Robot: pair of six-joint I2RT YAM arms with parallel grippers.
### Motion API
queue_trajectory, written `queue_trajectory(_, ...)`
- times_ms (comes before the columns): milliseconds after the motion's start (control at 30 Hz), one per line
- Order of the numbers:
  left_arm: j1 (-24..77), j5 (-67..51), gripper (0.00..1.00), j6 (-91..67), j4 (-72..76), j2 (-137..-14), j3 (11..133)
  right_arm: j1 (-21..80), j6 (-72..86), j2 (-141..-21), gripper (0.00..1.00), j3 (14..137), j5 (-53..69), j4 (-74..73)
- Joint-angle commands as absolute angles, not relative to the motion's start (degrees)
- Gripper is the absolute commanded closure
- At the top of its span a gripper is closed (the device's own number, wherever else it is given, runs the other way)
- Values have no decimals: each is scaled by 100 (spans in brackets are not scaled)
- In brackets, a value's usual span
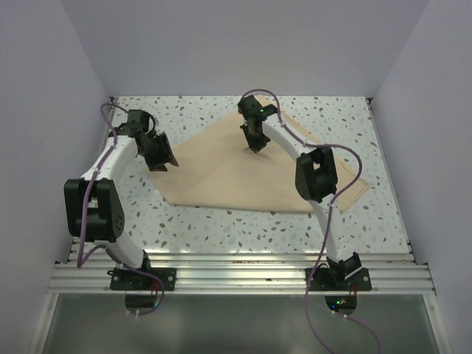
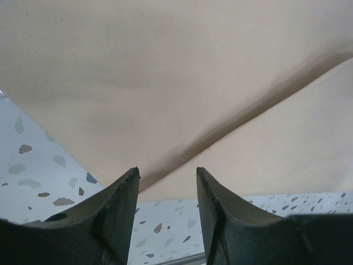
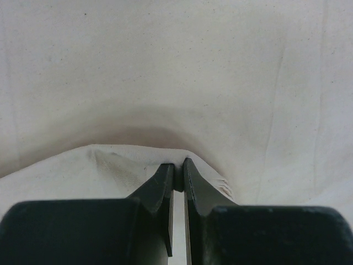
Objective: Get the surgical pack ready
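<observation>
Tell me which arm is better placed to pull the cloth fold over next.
Right, probably: the right gripper is shut on a raised fold of the cloth, while the left gripper hangs open at the cloth's left edge, holding nothing.

No text, label, number or sign is readable on the tan cloth (image 1: 228,169) or speckled table (image 1: 221,225).

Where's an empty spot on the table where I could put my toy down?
The widest bare patch is the speckled table strip between the cloth and the metal rail. Smaller ones lie in the far corners beyond the cloth. The middle is crowded: cloth, left end effector at its left edge, right end effector pinching it.
</observation>
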State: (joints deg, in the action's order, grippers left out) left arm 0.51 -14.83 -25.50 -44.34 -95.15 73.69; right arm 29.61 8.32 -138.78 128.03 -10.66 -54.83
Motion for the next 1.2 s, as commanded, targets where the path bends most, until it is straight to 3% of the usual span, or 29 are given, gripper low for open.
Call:
queue_trajectory(0, -130, -1573, 50, -2558, -4333, -9553, 7681, 2883, 773, -13957, 100, 13157, -1037, -5598)
queue_trajectory(167, -193, -1538, 49, -2531, -4350, -9633, 7699, 2874, 773, -14045, 100, 13175, -1011, -5563)
queue_trajectory(400, -308, -1529, 48, -2505, -4377, -9685, 7743, 2883, 773, -14343, 91, 13534, -1300, -5678)
queue_trajectory(567, -369, -1398, 48, -2505, -4394, -9729, 7796, 2874, 826, -14449, 75, 13798, -1494, -5792)
queue_trajectory(700, -474, -1204, 47, -2470, -4447, -9817, 7866, 2874, 931, -14204, 55, 13834, -1459, -5845)
queue_trajectory(867, -729, -1116, 46, -2461, -4368, -10010, 7963, 2874, 1195, -13641, 57, 13369, -1081, -5775)
queue_trajectory(967, -861, -1134, 46, -2522, -4316, -10177, 8059, 2874, 1178, -13579, 74, 12964, -1028, -5634)
queue_trajectory(1000, -896, -1134, 46, -2540, -4315, -10221, 8094, 2865, 1160, -13614, 84, 12981, -1054, -5660)
queue_trajectory(1167, -967, -1011, 43, -2549, -4350, -10555, 8323, 2848, 1063, -13982, 89, 13288, -959, -5652)
